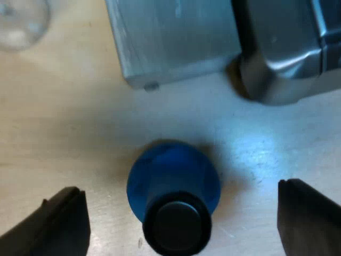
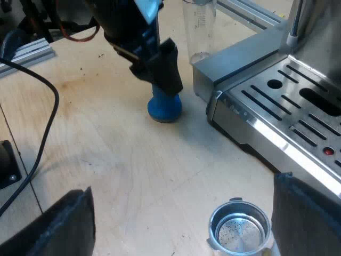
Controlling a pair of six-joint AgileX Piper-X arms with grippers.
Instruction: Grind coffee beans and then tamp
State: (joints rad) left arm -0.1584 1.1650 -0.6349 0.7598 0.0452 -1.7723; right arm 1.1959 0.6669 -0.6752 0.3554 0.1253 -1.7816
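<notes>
A blue tamper with a black knob stands upright on the wooden table, close to the espresso machine's base. My left gripper is open, one finger on each side of the tamper and neither touching it. From the right wrist view, the left gripper hangs low over the blue tamper. The metal holder rests on the table with its empty basket facing up, its handle hidden. My right gripper is open and wide, with the holder's basket near one finger.
The machine's slotted metal drip tray runs beside the holder. A clear measuring glass stands at the machine's corner, just beyond the tamper. Aluminium frame rails lie at the table's edge.
</notes>
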